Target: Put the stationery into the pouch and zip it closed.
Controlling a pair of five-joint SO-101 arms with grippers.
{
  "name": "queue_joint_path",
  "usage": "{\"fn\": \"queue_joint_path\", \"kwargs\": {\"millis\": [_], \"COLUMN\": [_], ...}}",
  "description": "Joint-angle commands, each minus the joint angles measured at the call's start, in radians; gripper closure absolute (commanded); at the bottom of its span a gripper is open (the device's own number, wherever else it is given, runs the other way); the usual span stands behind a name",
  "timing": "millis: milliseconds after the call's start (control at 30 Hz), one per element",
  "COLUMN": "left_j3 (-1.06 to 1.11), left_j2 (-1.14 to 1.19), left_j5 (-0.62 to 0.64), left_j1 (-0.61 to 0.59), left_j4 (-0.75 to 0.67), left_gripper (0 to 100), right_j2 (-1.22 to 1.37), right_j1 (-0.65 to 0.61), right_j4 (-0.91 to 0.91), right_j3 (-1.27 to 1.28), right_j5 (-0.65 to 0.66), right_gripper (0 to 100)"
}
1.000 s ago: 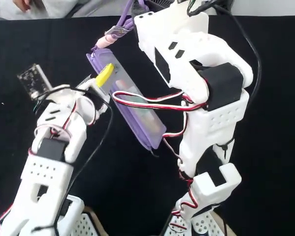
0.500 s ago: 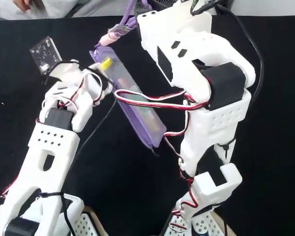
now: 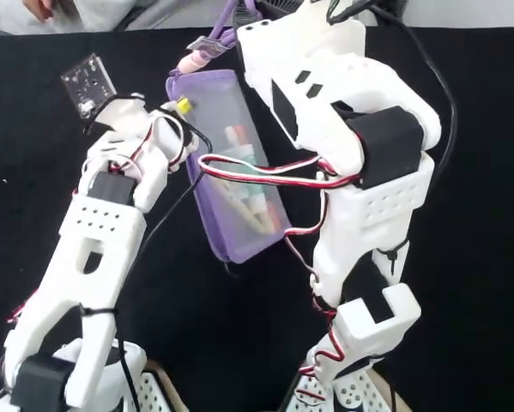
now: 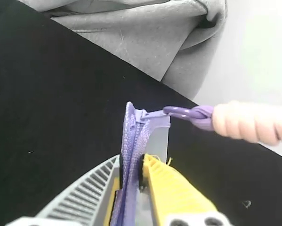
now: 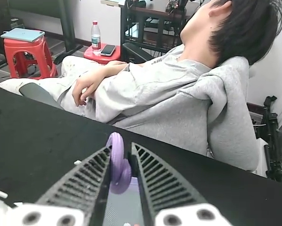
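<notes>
we are seeing the left gripper [image 4: 131, 161] clamping the zipper edge of the purple pouch [image 3: 231, 172], which is hanging tilted between both arms over the black table [image 3: 471, 257] with stationery [image 3: 244, 193] inside, while the right gripper [image 5: 120, 150] is pinching its purple strap [image 5: 117, 169].

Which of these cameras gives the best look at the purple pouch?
The high view: it takes in nearly the whole pouch, with pens visible through its clear side. The left wrist view sees its zipper edge end-on, pinched in the left hand. The right wrist view catches a purple loop gripped in the right hand.
</notes>
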Motion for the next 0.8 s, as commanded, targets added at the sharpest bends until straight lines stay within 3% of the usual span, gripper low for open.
{"fn": "queue_joint_path", "kwargs": {"millis": [0, 433, 533, 633, 767], "left_j3": [-0.039, -0.079, -0.081, -0.073, -0.070], "left_j2": [0.021, 0.021, 0.028, 0.032, 0.029], "left_j5": [0.005, 0.041, 0.035, -0.054, -0.094], "left_j1": [-0.001, 0.002, 0.027, 0.042, 0.042], "left_j4": [0.005, 0.063, 0.058, 0.017, 0.006], "left_gripper": [86, 82, 89, 97, 97], "right_j2": [-0.019, -0.019, -0.019, -0.019, -0.019], "right_j1": [0.037, 0.040, 0.040, 0.040, 0.041], "right_j4": [0.000, -0.002, -0.002, -0.002, -0.002], "right_j3": [-0.056, -0.056, -0.056, -0.056, -0.056], "right_j5": [-0.003, -0.003, -0.003, -0.003, -0.003], "right_gripper": [98.8, 98.8, 98.8, 98.8, 98.8]}}
